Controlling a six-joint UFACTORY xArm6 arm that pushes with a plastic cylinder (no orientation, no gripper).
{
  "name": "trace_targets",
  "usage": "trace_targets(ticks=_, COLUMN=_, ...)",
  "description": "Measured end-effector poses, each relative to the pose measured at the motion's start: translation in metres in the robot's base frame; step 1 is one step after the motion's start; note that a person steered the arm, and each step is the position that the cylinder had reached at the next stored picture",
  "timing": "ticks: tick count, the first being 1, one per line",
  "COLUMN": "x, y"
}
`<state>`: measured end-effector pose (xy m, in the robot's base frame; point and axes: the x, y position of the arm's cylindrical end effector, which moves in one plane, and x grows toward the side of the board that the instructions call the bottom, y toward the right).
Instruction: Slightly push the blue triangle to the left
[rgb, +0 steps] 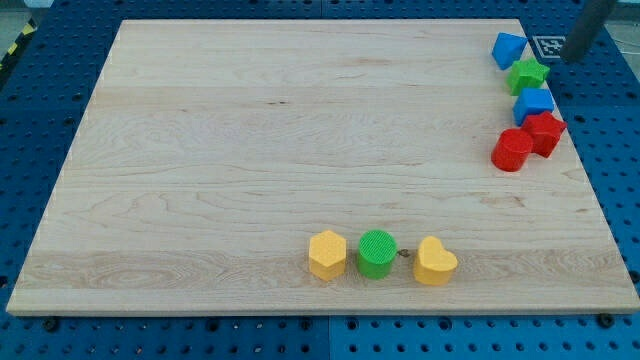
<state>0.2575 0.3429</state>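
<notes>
At the board's top right corner sits the blue triangle (508, 49), lying just inside the top edge and close to the right edge. Directly below it, almost touching, is the green star (528, 74); under that comes a blue cube (533, 103), then a red block (545, 132) of angular outline (its exact shape is hard to make out), with a red cylinder (512, 150) pressed against its left side. These five form a tight column running down the right edge of the wooden board (250, 150).

My rod comes in from the view's top right, a dark grey bar slanting down past the corner, and my tip (571, 59) ends just beyond the board's right edge, to the right of the blue triangle and the green star, apart from both. The rod has no jaws to spread or press together; it touches no block.

Near the bottom edge, a little right of the middle, three blocks stand in a row: a yellow hexagon (327, 253), a green cylinder (377, 253) and a yellow heart (435, 261).
</notes>
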Motion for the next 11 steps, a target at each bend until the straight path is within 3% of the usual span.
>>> trace_targets(ticks=1, x=-0.016, y=-0.016)
trace_targets(ticks=4, x=0.002, y=-0.069)
trace_targets(ticks=11, x=0.009, y=-0.085)
